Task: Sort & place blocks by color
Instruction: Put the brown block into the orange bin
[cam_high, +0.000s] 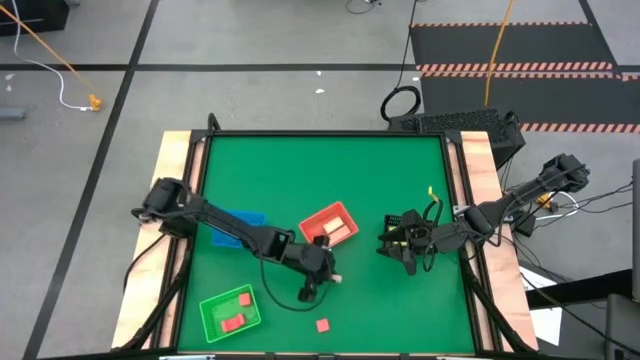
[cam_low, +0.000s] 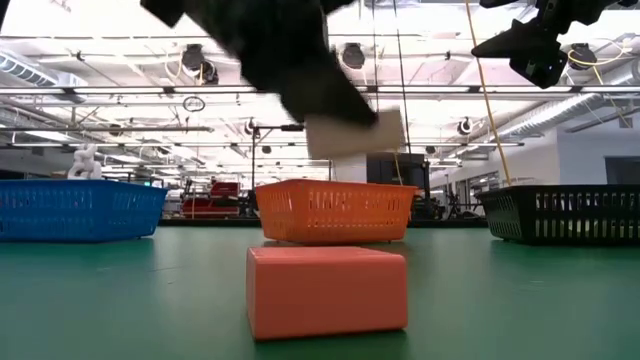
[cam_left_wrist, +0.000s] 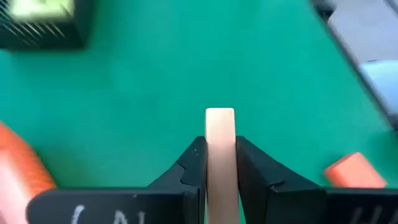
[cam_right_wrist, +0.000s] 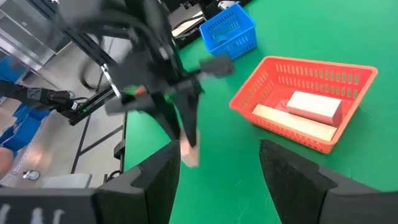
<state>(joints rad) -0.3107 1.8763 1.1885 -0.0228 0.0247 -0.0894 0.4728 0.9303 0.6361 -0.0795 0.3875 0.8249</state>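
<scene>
Left gripper (cam_left_wrist: 221, 165), centre-low in the high view, clamps a pale tan block (cam_left_wrist: 220, 149) clear of the mat, presumably for carrying to the red tray (cam_high: 328, 224).

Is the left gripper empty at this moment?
No, the left gripper is shut on a pale tan block, which stands upright between its two dark fingers.
</scene>
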